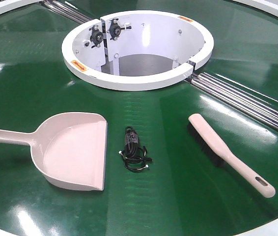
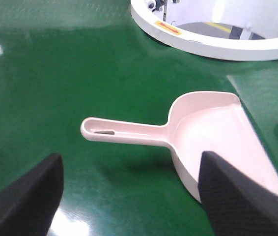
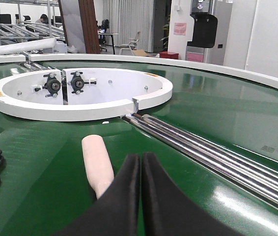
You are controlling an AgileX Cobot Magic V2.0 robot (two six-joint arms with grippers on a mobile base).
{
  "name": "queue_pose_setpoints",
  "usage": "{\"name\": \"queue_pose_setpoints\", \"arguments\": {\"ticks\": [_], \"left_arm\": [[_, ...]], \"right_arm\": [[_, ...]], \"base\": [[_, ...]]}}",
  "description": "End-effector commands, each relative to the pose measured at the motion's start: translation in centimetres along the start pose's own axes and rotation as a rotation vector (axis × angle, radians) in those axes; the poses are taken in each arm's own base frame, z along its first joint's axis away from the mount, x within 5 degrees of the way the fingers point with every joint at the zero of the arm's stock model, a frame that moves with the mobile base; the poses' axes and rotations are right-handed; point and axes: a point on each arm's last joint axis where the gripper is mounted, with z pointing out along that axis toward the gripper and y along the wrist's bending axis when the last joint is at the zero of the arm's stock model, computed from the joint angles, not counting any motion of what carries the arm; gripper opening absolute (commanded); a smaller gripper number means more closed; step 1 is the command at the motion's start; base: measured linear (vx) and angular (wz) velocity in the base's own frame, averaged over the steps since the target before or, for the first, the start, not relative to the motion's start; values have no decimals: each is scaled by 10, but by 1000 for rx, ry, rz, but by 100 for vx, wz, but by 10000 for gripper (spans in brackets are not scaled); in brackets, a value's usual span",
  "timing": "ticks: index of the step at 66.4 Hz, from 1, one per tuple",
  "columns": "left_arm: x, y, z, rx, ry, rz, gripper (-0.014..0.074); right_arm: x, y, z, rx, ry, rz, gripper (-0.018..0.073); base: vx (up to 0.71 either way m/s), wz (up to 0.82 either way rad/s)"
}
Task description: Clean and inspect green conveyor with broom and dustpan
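Dustpan (image 1: 75, 147) lies left of the cable (image 1: 135, 155), broom (image 1: 227, 152) right of it; hub stickers (image 2: 168, 28) unreadable. Left claw (image 2: 130, 162) spread wide, right claw (image 3: 140, 162) clenched on nothing.

White wall (image 3: 271, 44); pale curtains (image 3: 129, 17); distant chair (image 3: 130, 44)

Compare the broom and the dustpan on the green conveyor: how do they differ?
The dustpan is a wide scoop with raised sides; the broom is slim with black bristles. The dustpan's handle points left in the front view; the broom's points toward the lower right. Both are beige-pink plastic, lying on the green conveyor.
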Motion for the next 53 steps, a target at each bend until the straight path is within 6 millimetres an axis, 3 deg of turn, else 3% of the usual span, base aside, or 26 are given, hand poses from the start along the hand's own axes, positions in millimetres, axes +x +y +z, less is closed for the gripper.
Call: {"name": "queue_pose_setpoints", "arguments": {"ticks": [1, 9, 18, 28, 41, 53], "left_arm": [[-34, 4, -2, -5, -33, 126, 544], [-60, 6, 12, 25, 75, 325, 544], [-89, 7, 40, 80, 134, 574, 544], [-104, -4, 70, 221, 158, 805, 544], [-89, -16, 116, 369, 261, 1036, 544], [-76, -17, 144, 365, 390, 1264, 544]], "right_arm": [[-6, -1, -1, 12, -76, -1, -8], [-6, -1, -1, 12, -76, -1, -8], [-6, -1, -1, 12, -76, -1, -8], [-6, -1, -1, 12, -76, -1, -8], [-6, -1, -1, 12, -76, -1, -8], [-6, -1, -1, 12, -76, -1, -8]], "base": [[0, 0], [0, 0], [0, 0], [0, 0], [0, 0], [0, 0]]}}
